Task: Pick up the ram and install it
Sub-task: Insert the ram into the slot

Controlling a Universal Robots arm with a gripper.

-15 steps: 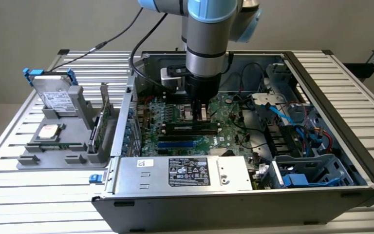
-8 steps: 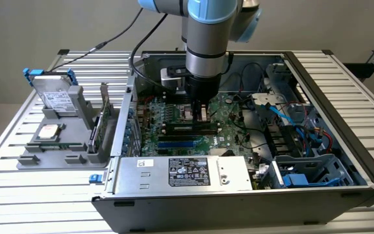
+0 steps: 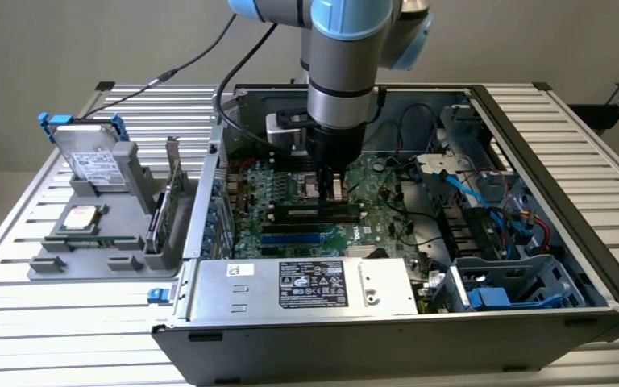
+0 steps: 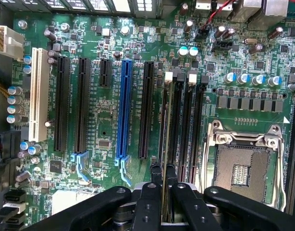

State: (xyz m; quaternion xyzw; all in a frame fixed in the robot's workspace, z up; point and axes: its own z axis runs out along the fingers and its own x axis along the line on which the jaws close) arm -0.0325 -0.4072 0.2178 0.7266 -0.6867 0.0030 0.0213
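The motherboard (image 4: 104, 120) is deep green, speckled with small silver and black parts. On it sit a bright blue slot (image 4: 123, 110), a white slot (image 4: 39, 96) and matte black slots (image 4: 61, 101). The ram (image 4: 165, 125) shows a thin olive-green edge in the black gripper (image 4: 164, 171). The arm (image 3: 342, 48) is silver-grey with pale blue joints. The desk (image 3: 73, 322) is ribbed silver. The power supply (image 3: 385, 290) is bare silver with a black label (image 3: 312, 284).

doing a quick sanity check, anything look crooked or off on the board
Nothing stands out: the ram, shut in the pincer, runs edge-on in line with the memory slots. The CPU socket sits bare.
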